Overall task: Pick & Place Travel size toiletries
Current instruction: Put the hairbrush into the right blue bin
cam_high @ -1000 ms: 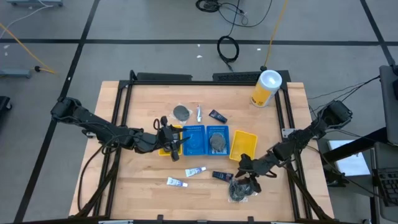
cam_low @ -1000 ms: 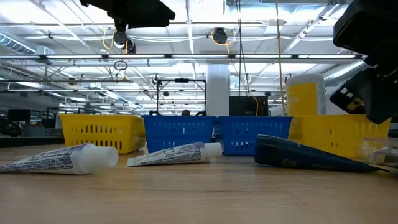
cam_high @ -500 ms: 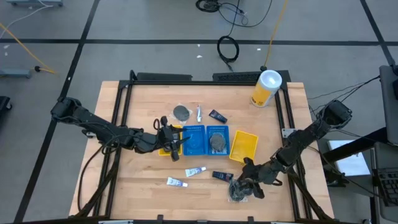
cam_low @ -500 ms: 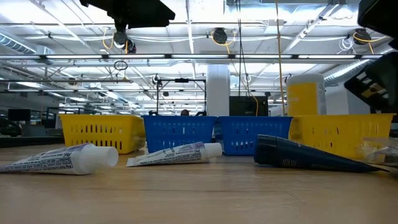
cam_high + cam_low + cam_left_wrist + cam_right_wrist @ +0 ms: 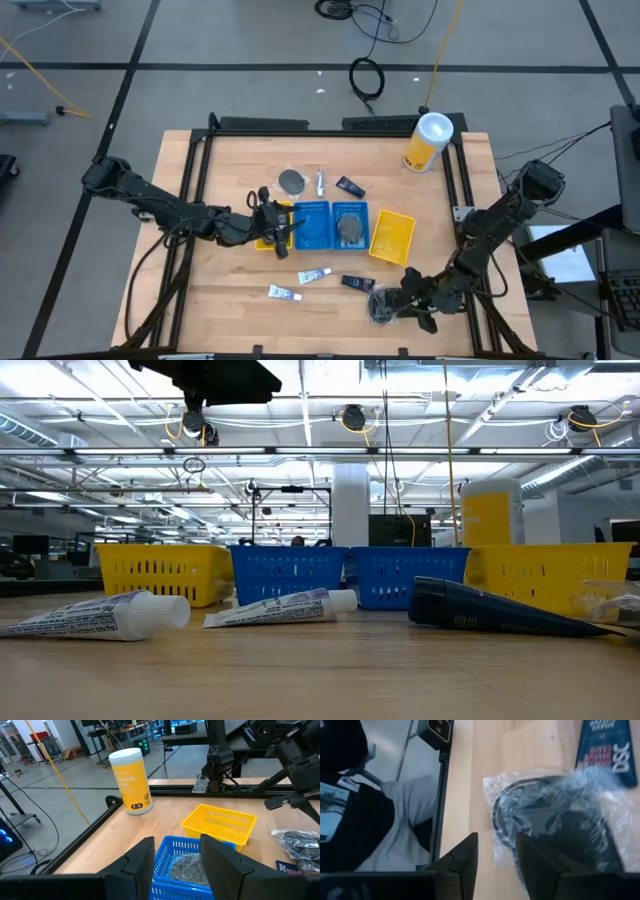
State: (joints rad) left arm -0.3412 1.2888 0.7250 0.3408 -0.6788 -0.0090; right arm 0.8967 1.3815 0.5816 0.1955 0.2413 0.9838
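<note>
Your right gripper (image 5: 392, 308) sits low at the table's near right edge with jaws parted a moderate gap, holding nothing, right at the clear-wrapped dark bundle (image 5: 560, 827) that lies flat just ahead of the fingertips (image 5: 465, 855) and partly past the gap, next to a navy packet (image 5: 607, 750). Your left gripper (image 5: 175, 865) hovers over the blue bin (image 5: 187, 865) mid-table, jaws parted and empty, a grey wrapped bundle (image 5: 187, 867) lying in the next blue bin straight ahead. Two white tubes (image 5: 314, 276) (image 5: 283, 293) lie flat near the front, long axes running roughly left-right, well apart from both jaws.
</note>
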